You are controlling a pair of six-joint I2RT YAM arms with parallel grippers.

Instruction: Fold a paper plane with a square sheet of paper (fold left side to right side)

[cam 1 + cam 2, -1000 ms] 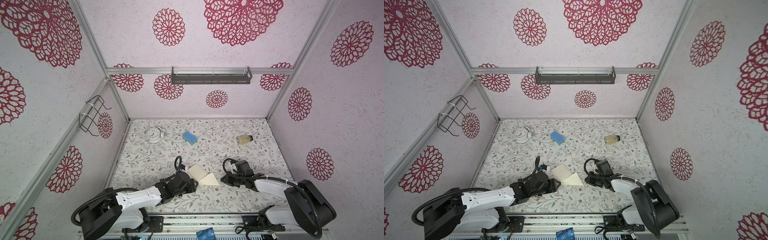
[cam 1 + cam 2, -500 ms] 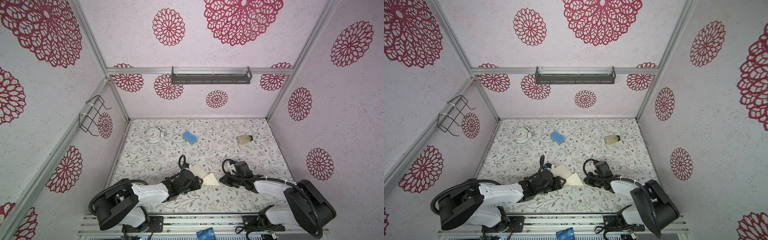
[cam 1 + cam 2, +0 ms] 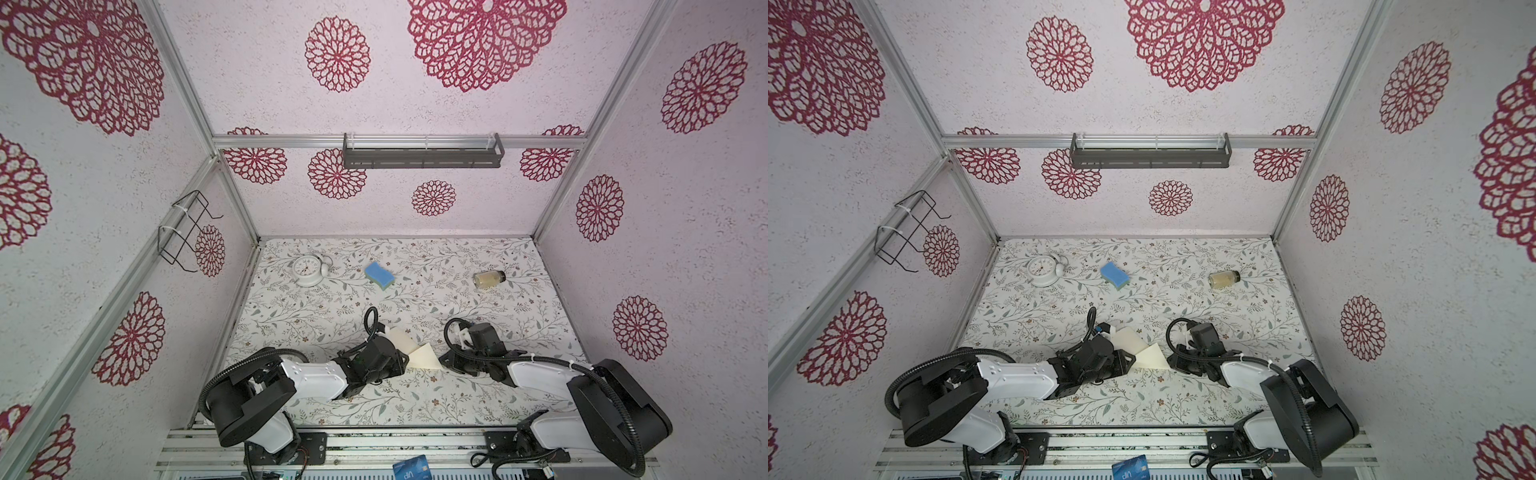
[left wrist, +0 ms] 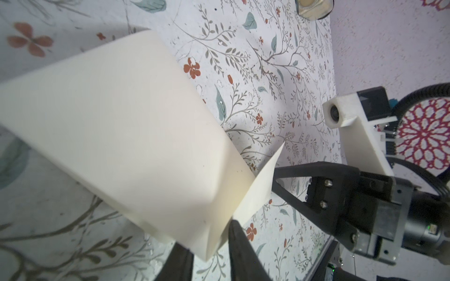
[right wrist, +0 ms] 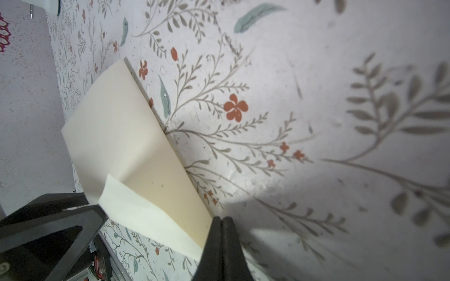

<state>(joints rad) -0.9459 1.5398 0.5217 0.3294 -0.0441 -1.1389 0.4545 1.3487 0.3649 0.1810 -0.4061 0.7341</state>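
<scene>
Folding left over right looked under way: the square sheet of paper [image 3: 420, 356] sat at lower centre of both top views on the table [image 3: 415, 299], its left part bowed up off the surface and its right part flat. Per the left wrist view, the left claw [image 4: 207, 258] straddled the sheet's raised near corner, jaws narrowly apart with paper between them; whether they actually bit, couldn't tell. Meanwhile the right claw [image 5: 221, 230] had its jaws pressed together, tips at the sheet's other near corner. Pinning it or just beside it was unclear.

Judgement on doing it well:
- Confirm the left pinch first, since a thin sheet slips out easily.
- Carry the edge over in a low arc toward the right claw, without tugging, so the flat half doesn't skid.
- Land edge on edge with corners matched, and only then press the crease.
- Have the right claw clear the landing spot without freeing the sheet early.
</scene>
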